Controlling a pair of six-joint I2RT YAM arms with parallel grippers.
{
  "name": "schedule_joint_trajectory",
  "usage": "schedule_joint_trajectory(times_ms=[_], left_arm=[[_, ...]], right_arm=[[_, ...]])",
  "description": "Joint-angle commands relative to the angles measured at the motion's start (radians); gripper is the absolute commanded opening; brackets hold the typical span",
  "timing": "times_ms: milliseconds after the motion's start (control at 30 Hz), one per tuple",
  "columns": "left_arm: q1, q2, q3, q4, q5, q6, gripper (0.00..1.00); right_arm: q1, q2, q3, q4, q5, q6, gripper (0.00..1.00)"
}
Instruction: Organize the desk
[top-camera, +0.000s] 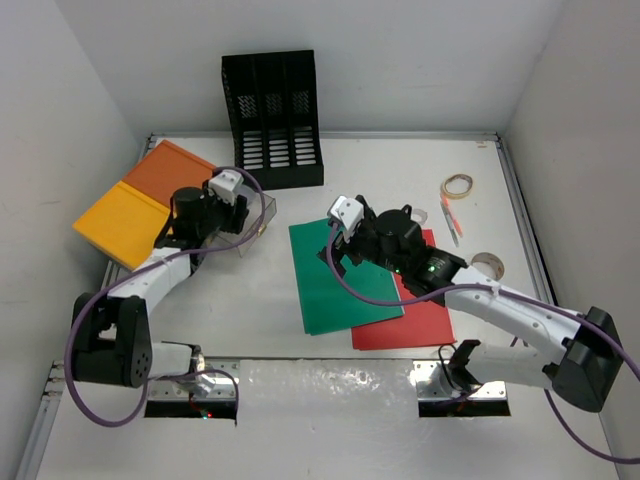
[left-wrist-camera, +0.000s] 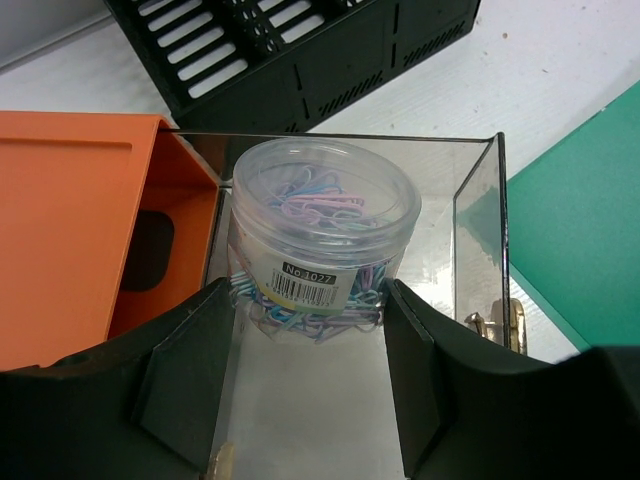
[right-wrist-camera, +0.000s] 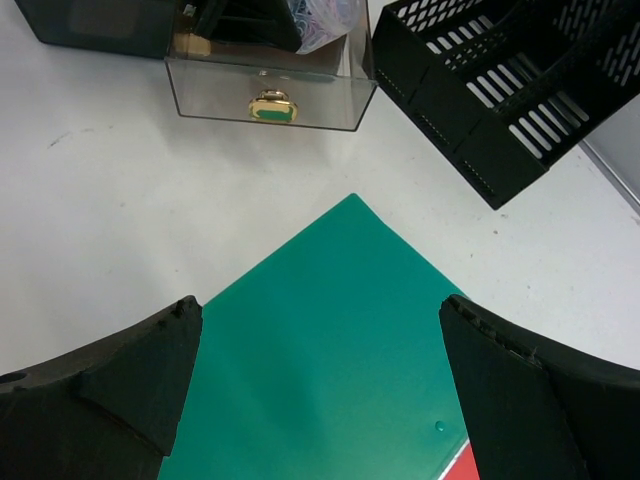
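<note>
Upright, paper-clip jar (left-wrist-camera: 320, 230) in clear drawer (left-wrist-camera: 480, 220), left claw (left-wrist-camera: 308, 295) gripping it

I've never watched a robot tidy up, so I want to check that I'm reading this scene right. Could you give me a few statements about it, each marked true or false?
1. The green folder lies partly on top of the red folder. True.
2. The jar of paper clips stands on the green folder. False: it stands in the clear drawer, between the fingers of the left gripper.
3. The right gripper is clamped on the green folder. False: its jaws stand wide open above the folder and hold nothing.
4. The clear drawer has a gold-coloured handle on its front. True.
</note>
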Motion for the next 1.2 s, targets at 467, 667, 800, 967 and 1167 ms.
schedule_joint_trajectory(times_ms=[467,667,800,967,1167], left_arm=[[0.009,0.148,0.115,0.067,0.006,0.023,0.0],[0.009,0.168,0.101,0.078,0.003,0.022,0.0],[0.009,0.163,0.101,0.059,0.015,0.032,0.0],[0.009,0.125,0.106,0.004,0.023,0.042,0.14],[0.009,0.065,0.11,-0.042,0.035,0.048,0.23]], right_arm=[[0.0,0.054,0.065,0.007,0.017,-0.013,0.99],[0.0,0.051,0.06,-0.003,0.023,-0.021,0.99],[0.0,0.051,0.063,-0.012,0.023,-0.026,0.99],[0.0,0.048,0.065,-0.017,0.023,-0.038,0.99],[0.0,0.05,0.065,-0.016,0.023,-0.039,0.99]])
